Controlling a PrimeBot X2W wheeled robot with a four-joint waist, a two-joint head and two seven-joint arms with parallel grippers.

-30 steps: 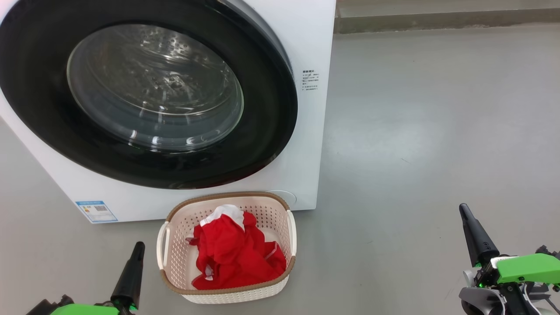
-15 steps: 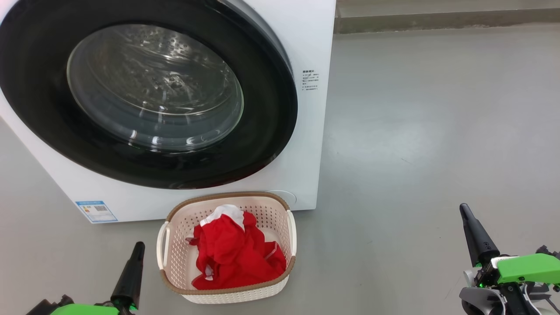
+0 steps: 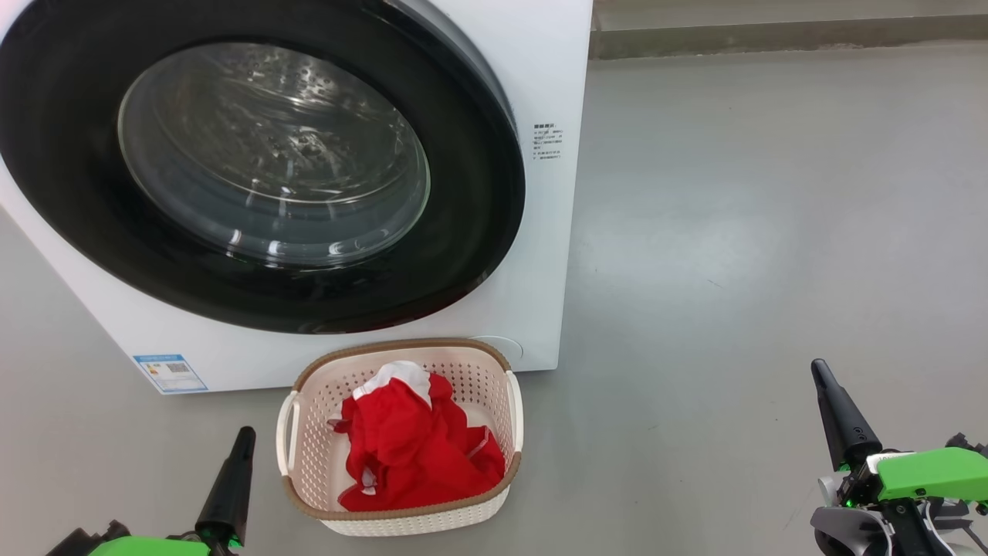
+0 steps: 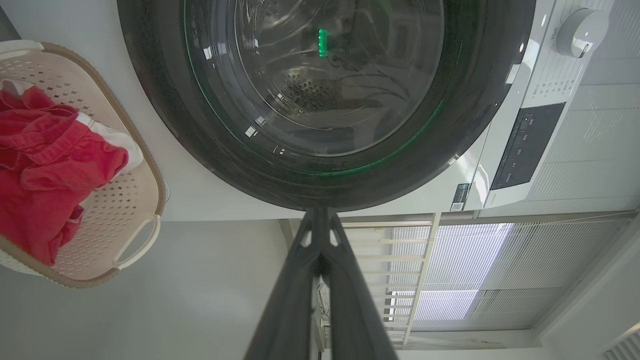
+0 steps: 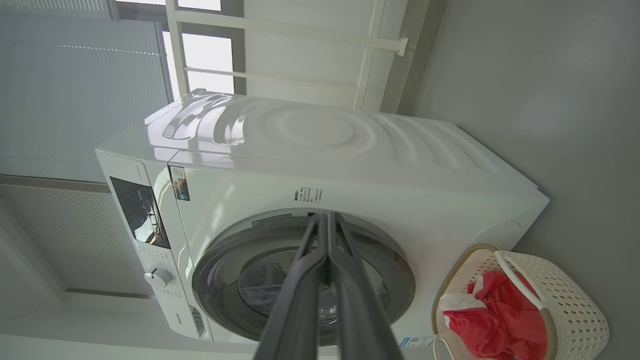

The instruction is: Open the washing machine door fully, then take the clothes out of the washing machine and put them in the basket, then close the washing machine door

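Red clothes [image 3: 417, 444] lie in the basket [image 3: 309, 455], lower centre of the frame, just below the washing machine door [image 3: 463, 232], which looks shut. The fabric is soft, light and floppy (pinch a bunched fold if regrasping). The door rim is glossy and likely slippery. Left gripper [image 3: 245, 435] and right gripper [image 3: 818, 371] are both closed and empty, in the bottom corners.

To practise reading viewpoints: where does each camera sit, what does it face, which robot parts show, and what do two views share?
Head view: on the head, looking down at washing machine door and basket; left gripper, right gripper below.
Left wrist: faces the door; shut fingers.
Right wrist: faces the washing machine sideways; shut fingers.
Shared by all: clothes in the basket.
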